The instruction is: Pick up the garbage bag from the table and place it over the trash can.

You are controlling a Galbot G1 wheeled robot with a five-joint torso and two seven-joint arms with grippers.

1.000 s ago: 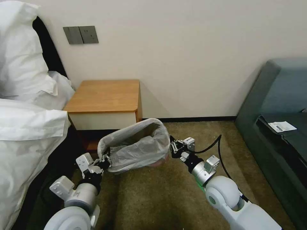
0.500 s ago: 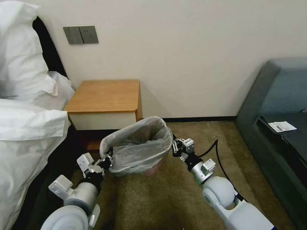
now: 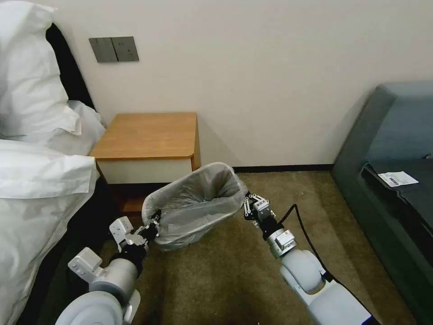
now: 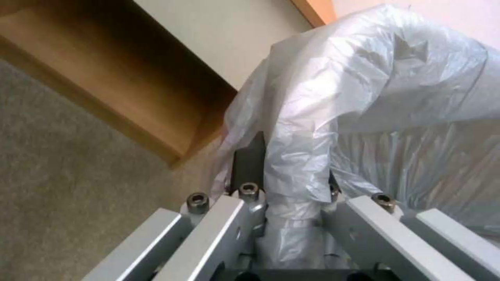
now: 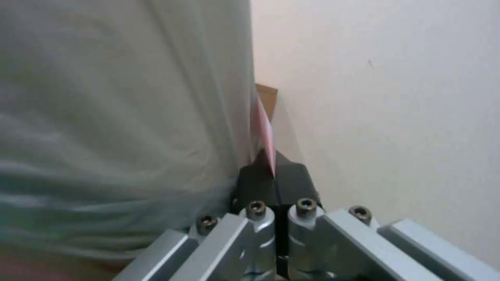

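Note:
The garbage bag (image 3: 194, 201), thin crinkled grey plastic, hangs with its mouth open between my two grippers, low over the carpet in front of the table (image 3: 149, 133). My left gripper (image 3: 152, 227) is shut on the bag's near-left edge, and the left wrist view shows bunched plastic (image 4: 333, 97) pinched in that gripper (image 4: 291, 183). On the far-right edge my right gripper (image 3: 247, 205) is shut. In the right wrist view it (image 5: 273, 177) clamps the pinkish-red rim (image 5: 260, 125). The trash can is hidden under the bag.
White bedding (image 3: 36, 171) crowds the left side, close to my left arm. A dark sofa (image 3: 392, 180) with a paper slip stands at the right. The wall runs behind the table. Open brown carpet (image 3: 234, 271) lies between the arms.
The bag's mouth has been drawn tauter and squarer, and its far rim sits slightly higher. The right arm has swung left behind its gripper. The left gripper has barely shifted.

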